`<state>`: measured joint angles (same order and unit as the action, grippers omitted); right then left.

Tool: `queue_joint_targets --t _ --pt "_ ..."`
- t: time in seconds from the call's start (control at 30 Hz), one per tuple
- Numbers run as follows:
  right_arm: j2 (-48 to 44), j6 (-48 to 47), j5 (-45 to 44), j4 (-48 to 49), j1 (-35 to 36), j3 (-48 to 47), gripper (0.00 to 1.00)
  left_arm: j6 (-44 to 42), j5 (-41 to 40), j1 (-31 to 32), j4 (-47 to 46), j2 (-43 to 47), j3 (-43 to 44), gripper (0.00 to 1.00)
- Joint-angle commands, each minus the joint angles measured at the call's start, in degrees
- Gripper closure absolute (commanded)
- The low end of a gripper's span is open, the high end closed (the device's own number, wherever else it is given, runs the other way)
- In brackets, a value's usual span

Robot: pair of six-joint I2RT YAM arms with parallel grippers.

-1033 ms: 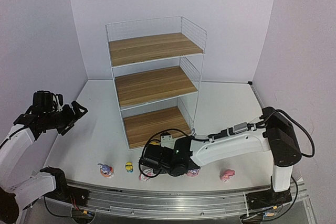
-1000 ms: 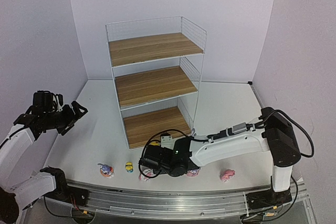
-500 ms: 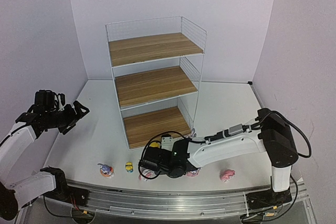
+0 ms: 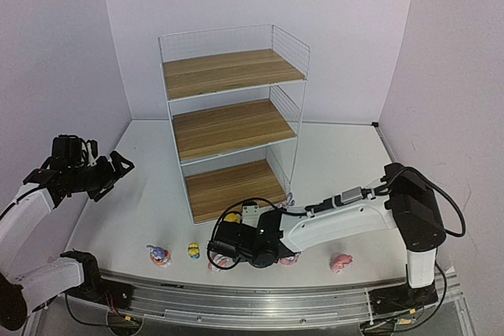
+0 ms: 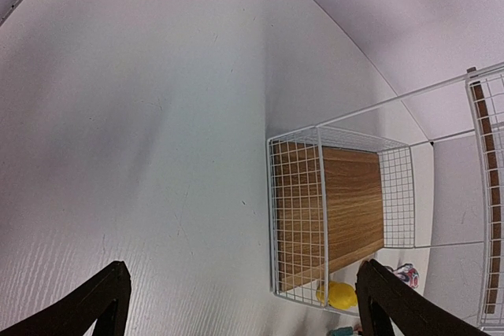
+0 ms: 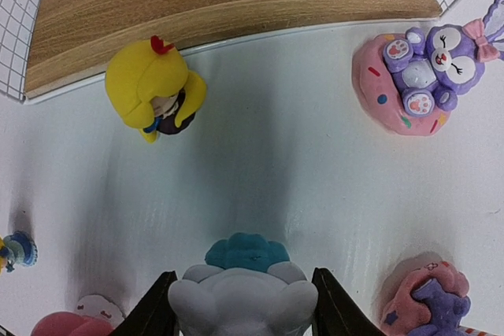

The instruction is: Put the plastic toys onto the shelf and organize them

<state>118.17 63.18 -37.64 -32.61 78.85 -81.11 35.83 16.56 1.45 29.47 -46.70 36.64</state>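
Well, over on the left my left gripper [image 4: 118,164] hangs high above the white table [image 4: 142,202], just where it was a second ago. Its jaws are as wide as they go and hold nothing. Under it I see lots of bare table. The tall white wire shelf with brown wood boards [image 5: 346,202] is well off to one side.

Along the near edge of the table sit some of the little plastic toys. First comes a small pink and blue toy [image 4: 158,254], then a tiny yellow toy [image 4: 193,250].

Next comes my right gripper [image 6: 244,277], down low, and this is where things have changed. A second ago these jaws were wider. Now they have come in to about half way. My fingers [image 6: 161,308] look like they touch both sides of a small white toy with a blue-green top [image 6: 240,293]. I think it is caught but not lifted yet. I see no toy on any board, so this one would be the first to go up.

Room is tight down here. A pink toy [image 6: 71,324] sits near my left finger and a pink and purple toy [image 6: 429,300] near my right one. Ahead, a little yellow-haired figure [image 6: 153,84] stands just beside the lowest board's front edge. Further right is a purple long-eared bunny on a pink donut [image 6: 417,76]. Between those two the table is bare. The shelf's front is open, but its sides are wire, so I should go straight up first.
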Motion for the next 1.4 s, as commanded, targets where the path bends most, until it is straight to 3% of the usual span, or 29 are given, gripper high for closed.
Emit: queue_joint_targets --t 0.0,0.3,0.5,0.77,1.37 --pt "-2.2 -0.9 -2.4 -0.5 0.3 -1.6 0.62 -1.1 0.7 -0.2 -1.3 0.0 1.0 0.0" --pt "-8.1 -11.6 -6.8 2.2 -0.8 0.7 0.68 -1.3 0.4 -0.2 -1.5 0.9 0.8 0.0" --pt "-12.9 -25.0 4.6 17.8 -7.6 8.5 0.7 -2.1 1.8 -0.2 -2.8 1.8 0.7 0.0" --pt "-12.4 -37.3 10.1 23.0 -14.7 7.9 0.73 -2.8 4.2 -0.2 -3.8 3.1 0.3 0.0" --pt "-5.9 -43.7 10.9 30.4 -21.6 5.2 0.72 -2.1 1.9 -0.2 -3.0 6.3 -0.1 0.0"
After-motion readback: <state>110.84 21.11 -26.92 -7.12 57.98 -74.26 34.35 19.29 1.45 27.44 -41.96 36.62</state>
